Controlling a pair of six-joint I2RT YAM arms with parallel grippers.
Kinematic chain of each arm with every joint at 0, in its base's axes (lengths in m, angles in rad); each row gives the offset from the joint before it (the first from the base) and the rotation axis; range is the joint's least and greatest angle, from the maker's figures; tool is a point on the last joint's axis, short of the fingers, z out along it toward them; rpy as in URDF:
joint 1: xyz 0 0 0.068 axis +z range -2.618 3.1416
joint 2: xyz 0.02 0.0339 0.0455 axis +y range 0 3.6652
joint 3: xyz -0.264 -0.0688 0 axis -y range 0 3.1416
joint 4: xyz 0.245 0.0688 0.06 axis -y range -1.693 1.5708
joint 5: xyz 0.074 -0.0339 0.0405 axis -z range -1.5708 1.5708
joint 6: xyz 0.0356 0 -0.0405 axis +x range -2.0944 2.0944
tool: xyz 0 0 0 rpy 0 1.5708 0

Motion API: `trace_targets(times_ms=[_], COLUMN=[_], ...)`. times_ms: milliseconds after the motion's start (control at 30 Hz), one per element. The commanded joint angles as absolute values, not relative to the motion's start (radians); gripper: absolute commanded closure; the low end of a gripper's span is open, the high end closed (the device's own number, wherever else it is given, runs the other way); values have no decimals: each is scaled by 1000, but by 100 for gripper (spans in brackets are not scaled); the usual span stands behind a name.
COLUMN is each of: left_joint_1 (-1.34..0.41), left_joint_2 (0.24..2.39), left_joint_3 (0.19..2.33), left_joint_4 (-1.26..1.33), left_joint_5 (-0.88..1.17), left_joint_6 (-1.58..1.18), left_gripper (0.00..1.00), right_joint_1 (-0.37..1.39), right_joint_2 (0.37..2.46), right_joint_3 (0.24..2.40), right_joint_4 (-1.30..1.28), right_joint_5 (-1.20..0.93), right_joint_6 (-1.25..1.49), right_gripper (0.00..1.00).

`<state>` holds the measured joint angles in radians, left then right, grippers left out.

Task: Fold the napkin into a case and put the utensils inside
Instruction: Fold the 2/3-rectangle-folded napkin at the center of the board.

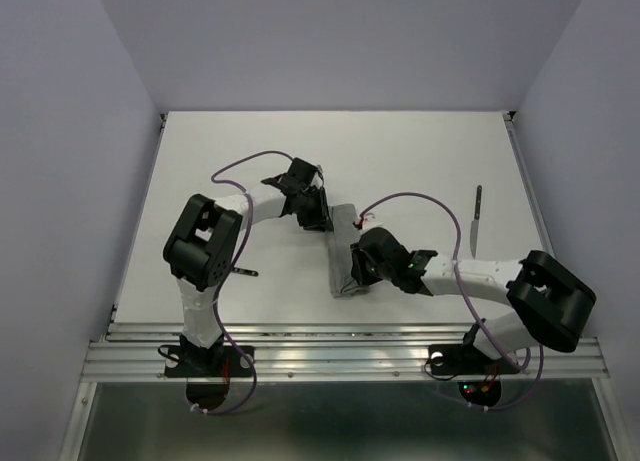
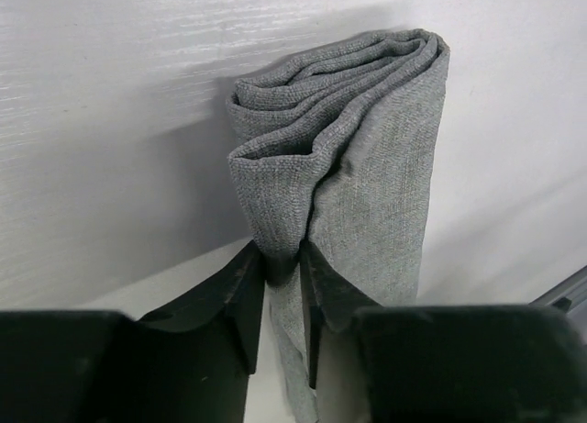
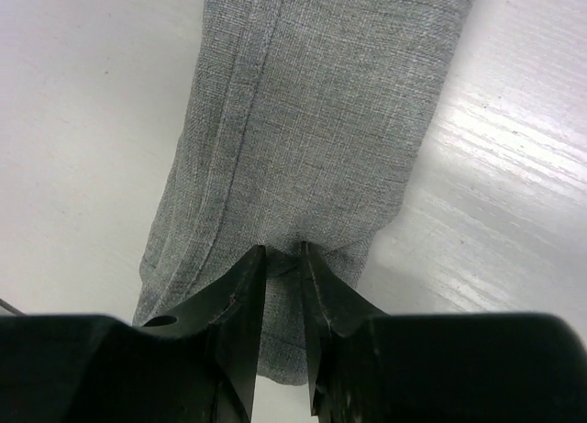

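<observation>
The grey napkin (image 1: 341, 266) lies as a narrow folded strip in the middle of the table, lengthwise between the two grippers. At its far end my left gripper (image 1: 322, 221) is shut on a raised fold of the layered cloth (image 2: 367, 166), which stands bunched between the jaws (image 2: 282, 269). My right gripper (image 1: 358, 268) is at the near end, its jaws (image 3: 283, 258) close together with a small pucker of the cloth (image 3: 312, 120) pinched between the tips. One utensil, a knife (image 1: 476, 221), lies to the right, apart from the napkin. A thin dark stick (image 1: 246, 273) shows beside the left arm.
The white table (image 1: 420, 151) is walled on the left, right and back. A metal rail (image 1: 340, 353) runs along the near edge by the arm bases. Purple cables (image 1: 420, 203) loop over both arms.
</observation>
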<state>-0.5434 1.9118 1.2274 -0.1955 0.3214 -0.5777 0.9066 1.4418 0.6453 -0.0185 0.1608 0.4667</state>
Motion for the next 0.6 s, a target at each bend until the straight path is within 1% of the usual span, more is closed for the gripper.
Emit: trace_targets(times_ms=[0, 100, 167, 200, 233, 333, 467, 500, 567], left_joint_1=[-557, -557, -557, -557, -557, -560, -568, -571, -586], left_joint_2=[1885, 1865, 1833, 1819, 1790, 1737, 1686, 1680, 1658], left_joint_3=[1201, 1175, 1131, 1111, 1065, 974, 887, 878, 865], left_joint_4=[-143, -129, -115, -114, -103, -87, -72, -72, -74], left_joint_5=[336, 333, 315, 298, 276, 235, 229, 233, 245], left_joint_6=[-618, -646, -696, -724, -773, -877, -949, -957, -966], left_gripper=[78, 86, 89, 93, 93, 93, 92, 90, 83], right_joint_1=[916, 916, 916, 916, 916, 916, 916, 916, 916], right_joint_2=[1349, 1293, 1287, 1298, 1308, 1364, 1379, 1384, 1406], right_joint_3=[650, 684, 735, 758, 819, 915, 933, 942, 956], right_joint_4=[-38, -86, -138, -161, -219, -308, -291, -291, -291], right_joint_5=[178, 181, 173, 163, 155, 166, 184, 205, 212], right_joint_6=[434, 430, 440, 452, 466, 503, 505, 503, 496], right_gripper=[71, 63, 53, 50, 48, 47, 47, 47, 47])
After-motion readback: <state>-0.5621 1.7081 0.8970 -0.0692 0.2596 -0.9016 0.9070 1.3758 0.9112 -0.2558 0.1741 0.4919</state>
